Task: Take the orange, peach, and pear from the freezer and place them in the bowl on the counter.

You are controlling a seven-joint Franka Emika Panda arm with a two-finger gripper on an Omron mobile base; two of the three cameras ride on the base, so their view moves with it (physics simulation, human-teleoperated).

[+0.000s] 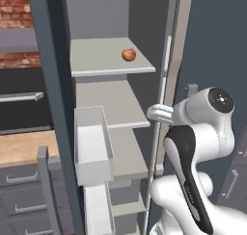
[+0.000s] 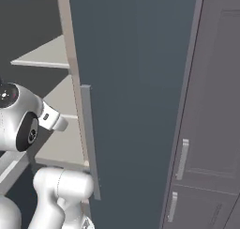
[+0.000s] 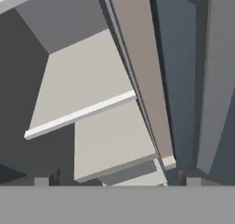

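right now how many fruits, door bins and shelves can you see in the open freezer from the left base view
fruit: 1, a small orange-red ball on the top shelf
white door bins: 2, an upper bin and a lower bin
pale shelves in the freezer: 4 in view
total: 7

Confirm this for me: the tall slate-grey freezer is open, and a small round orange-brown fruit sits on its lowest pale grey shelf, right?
Not quite. The tall slate-grey freezer is open, but the small round orange-brown fruit sits on the top pale grey shelf, not the lowest. The left base view shows it.
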